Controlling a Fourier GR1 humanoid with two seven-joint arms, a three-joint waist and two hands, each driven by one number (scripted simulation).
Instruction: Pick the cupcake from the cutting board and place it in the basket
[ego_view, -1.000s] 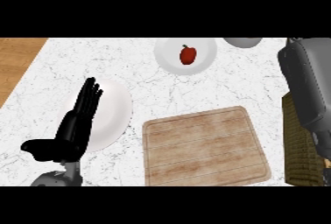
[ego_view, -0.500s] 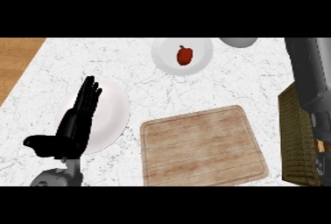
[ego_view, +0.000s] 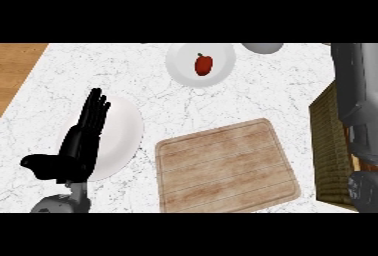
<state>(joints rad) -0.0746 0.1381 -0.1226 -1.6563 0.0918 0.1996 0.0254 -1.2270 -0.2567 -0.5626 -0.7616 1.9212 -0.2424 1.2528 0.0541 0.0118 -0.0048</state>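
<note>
The wooden cutting board (ego_view: 225, 167) lies in the middle of the counter with nothing on it. No cupcake shows anywhere. A brown woven basket (ego_view: 327, 150) stands at the right edge, partly covered by my grey right forearm (ego_view: 356, 90), which runs down that edge; its hand is out of sight. At the lower left my left hand (ego_view: 83, 135) rests open, fingers pointing up, over a white plate (ego_view: 122, 132).
A small white plate (ego_view: 183, 67) at the top centre holds a red pepper-like item (ego_view: 204, 64). A pale bowl (ego_view: 262, 47) sits cut off at the top edge. A strip of wooden surface (ego_view: 16, 65) borders the marble counter on the left.
My right forearm has shifted further toward the right edge, over the basket. The left hand has stayed where it was.
</note>
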